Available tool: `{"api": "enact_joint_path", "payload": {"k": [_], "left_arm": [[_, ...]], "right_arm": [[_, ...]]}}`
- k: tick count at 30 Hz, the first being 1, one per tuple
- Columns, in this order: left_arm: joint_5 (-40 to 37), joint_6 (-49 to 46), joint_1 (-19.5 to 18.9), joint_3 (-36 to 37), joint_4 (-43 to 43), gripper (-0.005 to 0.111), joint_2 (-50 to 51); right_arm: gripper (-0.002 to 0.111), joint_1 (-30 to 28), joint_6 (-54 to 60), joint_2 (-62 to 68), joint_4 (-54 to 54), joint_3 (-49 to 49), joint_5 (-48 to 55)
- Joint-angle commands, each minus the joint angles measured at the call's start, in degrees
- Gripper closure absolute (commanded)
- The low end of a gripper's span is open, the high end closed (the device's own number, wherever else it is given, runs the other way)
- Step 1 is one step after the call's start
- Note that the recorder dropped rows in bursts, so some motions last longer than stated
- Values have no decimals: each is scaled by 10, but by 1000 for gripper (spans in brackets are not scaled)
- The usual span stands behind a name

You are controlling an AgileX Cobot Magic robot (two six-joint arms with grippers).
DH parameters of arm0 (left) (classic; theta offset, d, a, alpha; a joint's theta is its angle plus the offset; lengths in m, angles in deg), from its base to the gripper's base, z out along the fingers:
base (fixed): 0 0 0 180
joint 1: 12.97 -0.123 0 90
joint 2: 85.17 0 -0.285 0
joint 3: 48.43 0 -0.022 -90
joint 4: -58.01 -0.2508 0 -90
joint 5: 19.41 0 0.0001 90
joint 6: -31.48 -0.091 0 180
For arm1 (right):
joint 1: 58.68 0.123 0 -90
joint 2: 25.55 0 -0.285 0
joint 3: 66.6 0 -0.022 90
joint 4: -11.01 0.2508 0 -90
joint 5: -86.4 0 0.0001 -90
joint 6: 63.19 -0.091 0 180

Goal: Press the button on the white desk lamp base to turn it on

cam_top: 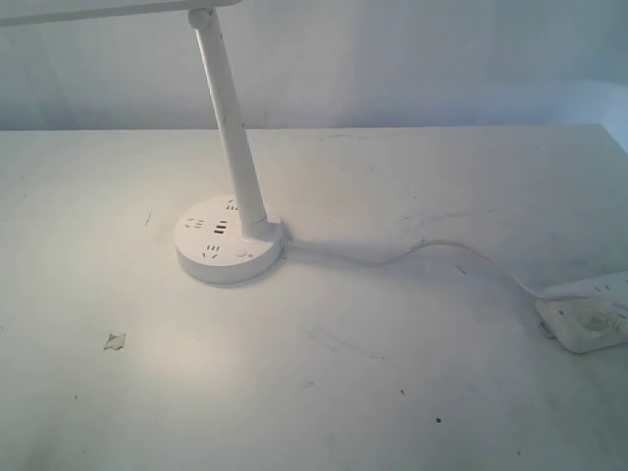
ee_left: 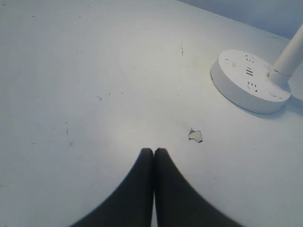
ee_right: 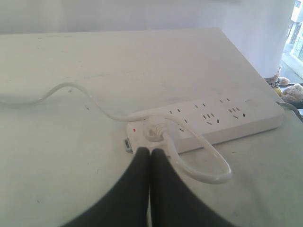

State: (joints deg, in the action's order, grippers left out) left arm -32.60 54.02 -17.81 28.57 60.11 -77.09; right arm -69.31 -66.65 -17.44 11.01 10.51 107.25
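The white desk lamp base is a round puck with dark socket holes, standing left of the table's middle with its slanted stem rising from it. The button shows as a faint circle near the front rim by the stem. A bright patch of light lies on the table in front of the base. In the left wrist view the base and the button are well ahead of my left gripper, which is shut and empty. My right gripper is shut and empty, close to the power strip. Neither gripper shows in the exterior view.
A rectangular white power strip lies at the table's right edge, with the lamp's plug in it and a red light on. The thin white cord runs from base to strip. A small scrap lies front left.
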Motion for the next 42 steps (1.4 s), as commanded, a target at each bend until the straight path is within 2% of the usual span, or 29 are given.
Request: {"api": "enact_joint_path", "payload": {"k": [1,13,28,42], "left_arm": [[-3,6,-2,2,6,107,-3],[-3,1,-2,2,6,107,-3],[-3,-304,-2,2,-18,107,-3],[-9,-300,-2,2,-15,107,-3]], "right_arm": [[108,3,-3,-3,0,1,-8],[108,3,-3,-3,0,1,-8],[108,3,-3,-3,0,1,-8],[108,3,-3,-3,0,1,-8]]}}
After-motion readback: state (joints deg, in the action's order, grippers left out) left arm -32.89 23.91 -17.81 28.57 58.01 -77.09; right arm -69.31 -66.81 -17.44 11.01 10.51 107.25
